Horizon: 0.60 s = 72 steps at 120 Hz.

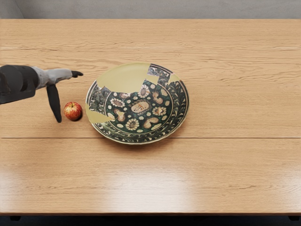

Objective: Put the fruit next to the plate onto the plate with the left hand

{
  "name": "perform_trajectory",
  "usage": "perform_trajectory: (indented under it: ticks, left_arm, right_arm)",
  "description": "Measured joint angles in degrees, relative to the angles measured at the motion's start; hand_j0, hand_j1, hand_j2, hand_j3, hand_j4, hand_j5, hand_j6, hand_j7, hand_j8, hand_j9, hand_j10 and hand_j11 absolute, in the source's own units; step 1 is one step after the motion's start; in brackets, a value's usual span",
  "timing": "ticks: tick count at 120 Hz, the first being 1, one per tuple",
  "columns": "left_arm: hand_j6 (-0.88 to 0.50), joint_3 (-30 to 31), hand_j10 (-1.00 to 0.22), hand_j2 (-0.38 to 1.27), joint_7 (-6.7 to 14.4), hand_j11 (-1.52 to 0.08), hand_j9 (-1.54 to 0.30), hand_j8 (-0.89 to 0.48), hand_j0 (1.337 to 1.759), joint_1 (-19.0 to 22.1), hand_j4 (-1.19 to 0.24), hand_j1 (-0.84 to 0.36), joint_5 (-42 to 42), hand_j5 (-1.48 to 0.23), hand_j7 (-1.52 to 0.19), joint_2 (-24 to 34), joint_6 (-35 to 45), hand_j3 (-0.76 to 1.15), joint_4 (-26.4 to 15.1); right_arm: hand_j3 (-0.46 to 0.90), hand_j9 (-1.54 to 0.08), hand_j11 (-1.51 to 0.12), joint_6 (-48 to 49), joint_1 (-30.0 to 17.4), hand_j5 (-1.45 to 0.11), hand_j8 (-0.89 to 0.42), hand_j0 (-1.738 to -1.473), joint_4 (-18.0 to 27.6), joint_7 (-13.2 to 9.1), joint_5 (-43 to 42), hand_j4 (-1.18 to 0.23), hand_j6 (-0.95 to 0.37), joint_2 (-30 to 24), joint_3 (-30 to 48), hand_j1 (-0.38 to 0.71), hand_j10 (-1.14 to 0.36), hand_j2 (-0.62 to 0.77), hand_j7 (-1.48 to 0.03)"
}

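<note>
While left fingers (54, 101) hang spread, apple (73, 111) lies just beside.

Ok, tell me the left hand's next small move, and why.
Probably close the left hand around the apple. Its fingers are spread and hold nothing, one hangs just beside the apple, and the apple lies on the table just left of the plate, not on it.

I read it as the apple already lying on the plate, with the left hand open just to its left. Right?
Not quite. The head view shows the apple on the table, just left of the plate, not on it. The left hand is indeed open just to the apple's left.
</note>
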Motion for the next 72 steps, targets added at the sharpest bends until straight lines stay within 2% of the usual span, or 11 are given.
perform_trajectory:
  ticks: [17, 46, 72]
  left_arm:
    - [-0.02, 0.99, -0.02, 0.00, 0.01, -0.01, -0.02, -0.02, 1.658, -0.23, -0.02, 0.34, 0.20, -0.02, -0.02, -0.43, 1.16, 0.00, -0.05]
    - [-0.02, 5.02, -0.01, 0.00, 0.01, -0.01, -0.01, -0.02, 1.658, -0.70, -0.02, 0.34, 8.12, -0.01, -0.01, -1.75, 1.46, 0.00, 0.22]
    - [-0.02, 6.42, -0.02, 0.00, 0.01, -0.02, -0.02, -0.02, 1.658, -0.06, -0.02, 0.34, 10.14, -0.02, -0.02, -1.47, 1.50, 0.00, 0.26]
  right_arm:
    - [0.00, -0.02, -0.02, 0.00, 0.00, -0.02, -0.01, -1.658, 0.00, 0.00, 0.00, -0.01, -0.01, 0.00, -0.02, -0.33, -0.01, 0.00, -0.02]
    - [0.00, -0.02, -0.02, 0.00, 0.00, -0.02, -0.01, -1.658, -0.01, 0.00, 0.00, -0.01, -0.01, 0.00, -0.03, -0.33, -0.01, 0.00, -0.02]
    - [0.00, -0.02, -0.02, 0.00, 0.00, -0.02, -0.01, -1.658, 0.00, 0.00, 0.00, -0.01, -0.01, 0.00, -0.03, -0.33, -0.01, 0.00, -0.02]
